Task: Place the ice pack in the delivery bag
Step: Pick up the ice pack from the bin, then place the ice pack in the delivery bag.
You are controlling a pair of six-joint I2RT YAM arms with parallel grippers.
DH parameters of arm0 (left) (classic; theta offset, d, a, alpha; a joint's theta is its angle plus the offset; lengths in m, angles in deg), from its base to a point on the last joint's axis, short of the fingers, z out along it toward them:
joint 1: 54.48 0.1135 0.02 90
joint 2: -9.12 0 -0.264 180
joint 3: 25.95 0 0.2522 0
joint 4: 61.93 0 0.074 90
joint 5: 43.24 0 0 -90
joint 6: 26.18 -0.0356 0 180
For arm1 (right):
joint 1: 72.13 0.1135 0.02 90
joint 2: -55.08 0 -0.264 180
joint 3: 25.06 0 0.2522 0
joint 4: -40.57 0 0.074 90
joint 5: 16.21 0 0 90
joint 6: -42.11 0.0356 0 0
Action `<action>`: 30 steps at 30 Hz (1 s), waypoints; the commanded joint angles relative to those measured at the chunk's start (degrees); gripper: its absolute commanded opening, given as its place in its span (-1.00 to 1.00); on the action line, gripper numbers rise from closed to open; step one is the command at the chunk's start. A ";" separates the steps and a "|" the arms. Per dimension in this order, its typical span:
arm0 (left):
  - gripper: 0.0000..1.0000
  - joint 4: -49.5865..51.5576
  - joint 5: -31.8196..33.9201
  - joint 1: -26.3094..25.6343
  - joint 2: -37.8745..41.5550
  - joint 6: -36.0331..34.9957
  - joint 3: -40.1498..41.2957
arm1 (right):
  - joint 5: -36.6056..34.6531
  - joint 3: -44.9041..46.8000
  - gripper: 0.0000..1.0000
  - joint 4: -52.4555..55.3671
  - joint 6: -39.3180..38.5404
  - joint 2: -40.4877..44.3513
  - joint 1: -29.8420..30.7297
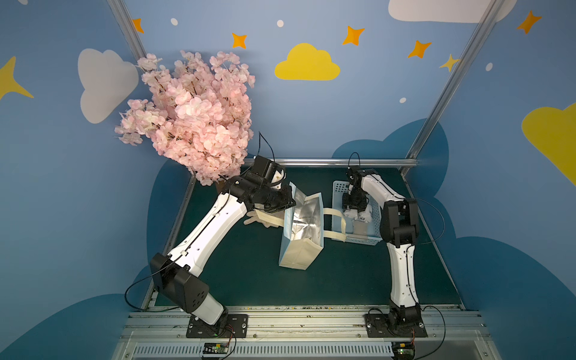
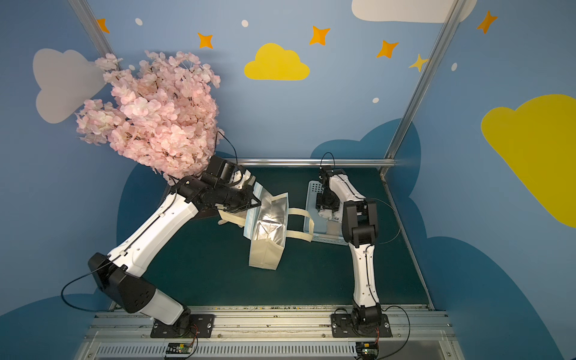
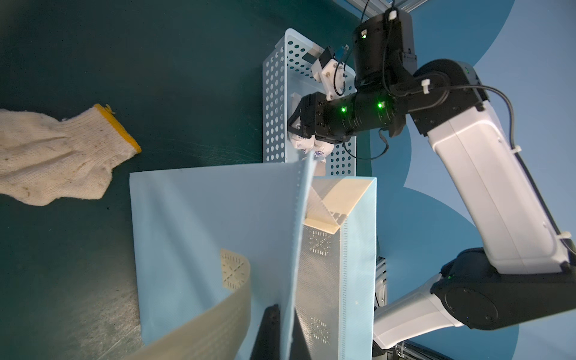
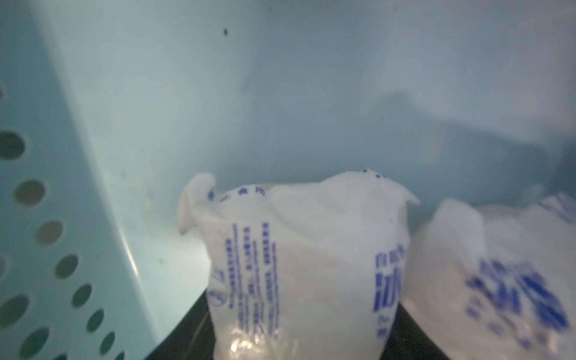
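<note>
The delivery bag (image 1: 300,249) (image 2: 268,224) stands open mid-table, silver lining showing. My left gripper (image 1: 288,201) (image 3: 288,311) is shut on its blue far-left rim (image 3: 202,218), one finger on each side of the wall. The right gripper (image 1: 355,213) (image 4: 305,311) reaches down into the light blue perforated basket (image 1: 339,187) (image 3: 277,93). A white ice pack (image 4: 305,249) (image 3: 304,143) with blue print sits bunched between its dark fingers (image 4: 193,330), touching both. Another ice pack (image 4: 498,265) lies right beside it.
A pink blossom tree (image 1: 193,115) overhangs the back left corner above the left arm. A white knit glove (image 3: 56,156) lies on the green mat left of the bag. One cream handle (image 1: 335,218) drapes onto the basket's edge. A grey item (image 1: 360,229) lies in the basket.
</note>
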 commanded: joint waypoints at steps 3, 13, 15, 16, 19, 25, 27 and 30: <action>-0.95 -0.79 -0.77 0.74 0.94 -1.02 0.66 | 4.45 1.79 -0.46 -1.60 -2.07 19.17 0.58; -0.94 -2.66 -2.12 1.81 0.37 -0.78 1.15 | 17.11 10.74 -0.49 -15.15 -2.19 44.20 13.80; -0.95 -2.75 -2.54 2.21 0.11 -0.78 1.34 | 18.75 12.25 -0.45 -18.69 -1.89 46.54 17.82; -0.95 -2.75 -2.75 2.33 -0.03 -0.77 1.37 | 19.94 12.28 -0.46 -19.35 -1.87 46.86 19.09; -0.95 -3.08 -3.33 2.87 -0.46 -0.94 1.63 | 21.69 11.41 -0.46 -18.71 -2.46 46.27 24.55; -0.94 -2.78 -3.42 3.62 -0.95 -2.20 1.47 | 19.68 11.64 -0.25 -16.29 -2.81 41.64 31.91; -0.95 -2.51 -3.44 3.84 -0.91 -2.56 1.53 | 17.56 12.31 0.12 -16.29 -1.86 40.83 32.60; -0.95 -2.15 -3.31 3.92 -1.04 -2.80 1.55 | 15.19 11.35 0.63 -16.15 -1.53 40.63 32.40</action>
